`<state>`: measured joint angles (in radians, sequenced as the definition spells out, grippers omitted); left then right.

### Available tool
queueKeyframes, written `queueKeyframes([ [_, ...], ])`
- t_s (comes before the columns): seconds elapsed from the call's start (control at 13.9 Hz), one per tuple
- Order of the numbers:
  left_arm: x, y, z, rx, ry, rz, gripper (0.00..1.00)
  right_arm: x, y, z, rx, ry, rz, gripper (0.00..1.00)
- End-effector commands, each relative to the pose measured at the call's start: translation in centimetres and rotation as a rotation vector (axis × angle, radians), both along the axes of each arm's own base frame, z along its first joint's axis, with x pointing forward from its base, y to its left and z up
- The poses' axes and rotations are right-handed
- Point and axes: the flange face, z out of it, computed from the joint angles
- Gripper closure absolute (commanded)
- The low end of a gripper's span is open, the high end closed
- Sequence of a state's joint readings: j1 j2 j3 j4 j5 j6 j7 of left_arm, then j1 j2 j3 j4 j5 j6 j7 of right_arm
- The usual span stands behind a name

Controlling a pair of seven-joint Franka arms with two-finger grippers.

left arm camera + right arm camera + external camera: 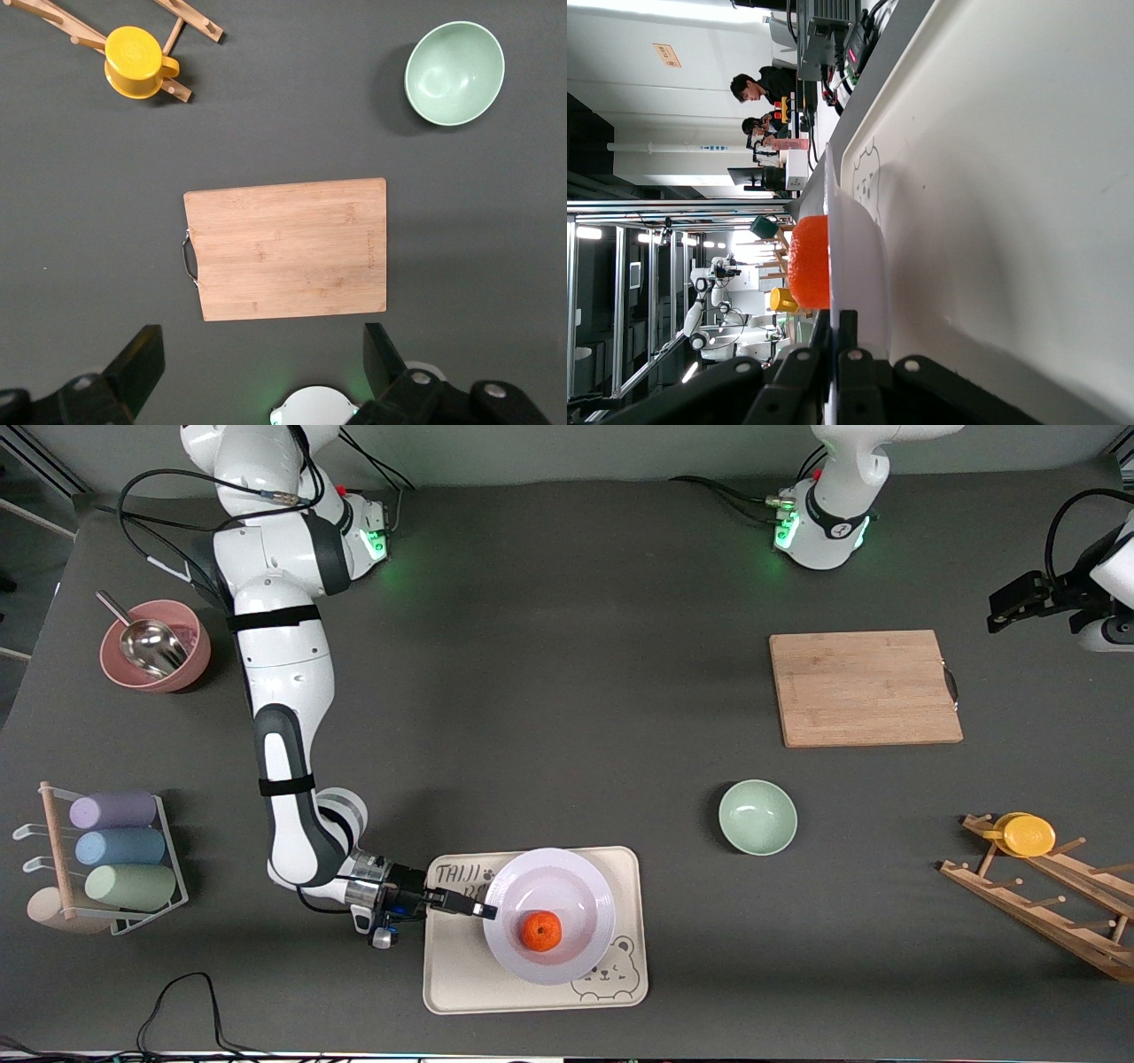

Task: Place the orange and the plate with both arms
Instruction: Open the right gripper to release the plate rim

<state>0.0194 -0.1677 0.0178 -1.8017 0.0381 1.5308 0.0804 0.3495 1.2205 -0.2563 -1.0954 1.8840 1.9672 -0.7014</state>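
The white plate (pixel 567 865) lies over the cream bear tray (pixel 461 974), near the table's front edge. A small orange (pixel 541 931) sits in the plate's well. My right gripper (pixel 483 910) reaches in from the right arm's end and is shut on the plate's rim. In the right wrist view the fingers (pixel 834 323) pinch the thin edge of the plate (pixel 859 257), with the orange (pixel 809 261) just past them and the tray (pixel 992 177) beside it. My left gripper (pixel 1005 607) waits open and empty, high over the table by the cutting board, its fingers spread wide (pixel 263 354).
A wooden cutting board (pixel 864 687) lies toward the left arm's end, with a mint-green bowl (pixel 757 817) nearer the camera. A wooden rack with a yellow cup (pixel 1028 835) stands at that end. A pink bowl with a scoop (pixel 155 646) and a cup rack (pixel 115 850) stand at the right arm's end.
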Motion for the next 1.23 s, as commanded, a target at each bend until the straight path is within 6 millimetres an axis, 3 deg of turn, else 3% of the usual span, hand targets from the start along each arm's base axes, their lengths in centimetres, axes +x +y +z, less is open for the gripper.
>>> queueKeyframes([
  [0.0,-0.2,-0.3,-0.2,0.017,-0.008,0.008,0.00,0.2,0.2,-0.3,0.007,-0.031,0.001,1.00],
  [0.14,-0.3,-0.4,-0.1,0.017,-0.008,0.006,0.00,0.2,0.1,-0.3,0.004,-0.028,0.000,1.00],
  [0.36,-0.3,-0.3,-0.1,0.017,-0.008,0.008,0.00,0.2,0.1,-0.4,-0.006,-0.027,-0.002,0.68],
  [0.72,-0.3,-0.4,0.0,0.017,-0.015,0.007,0.00,0.4,-0.4,-0.1,-0.080,-0.031,0.023,0.35],
  [0.94,-0.3,-0.5,0.4,0.018,-0.031,0.004,0.00,1.0,-1.1,1.6,-0.134,-0.006,0.038,0.32],
  [1.15,-0.3,-0.3,1.0,0.018,-0.044,0.006,0.00,2.7,-1.9,6.6,-0.220,0.054,0.047,0.32],
])
